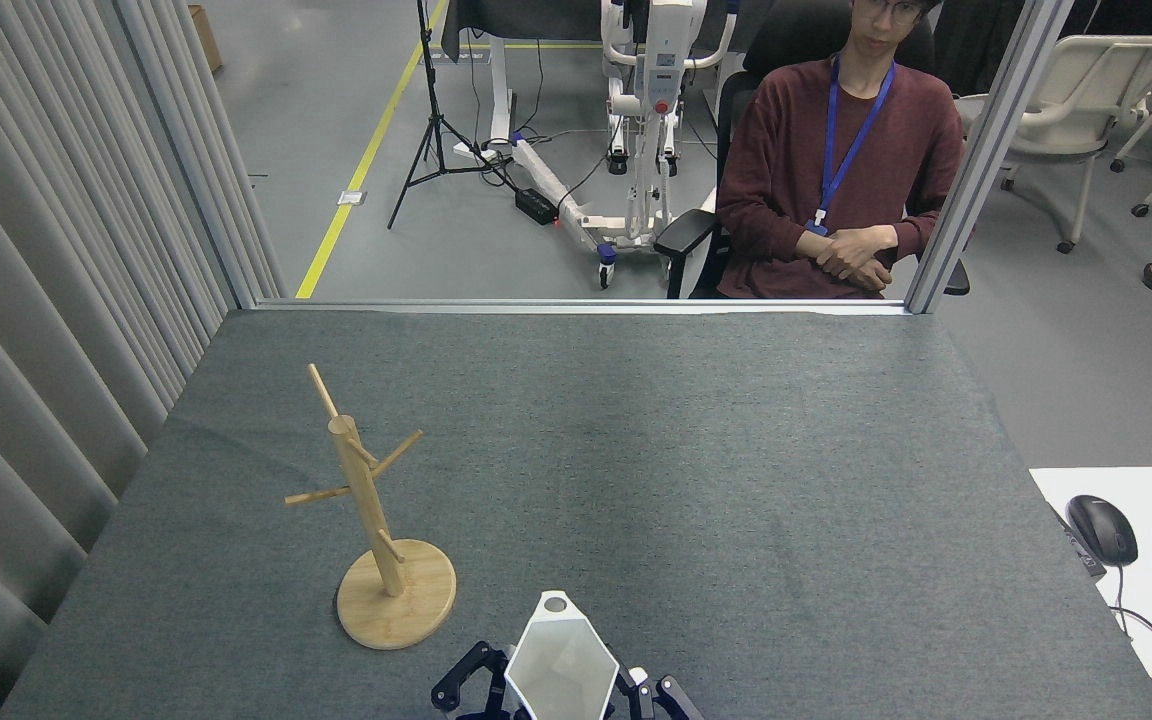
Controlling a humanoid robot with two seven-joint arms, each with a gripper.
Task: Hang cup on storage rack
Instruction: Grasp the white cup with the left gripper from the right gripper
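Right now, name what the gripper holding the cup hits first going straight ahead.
Likely nothing: the gripper, holding the cup, points across bare table; the storage rack stands left of that line.

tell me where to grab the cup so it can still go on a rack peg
Grip the cup across its two opposite side facets, coming from the near edge of the table. Its pierced tab points toward the far side, so a near-side hold on the flat facets should leave the hole clear for a peg on the rack.
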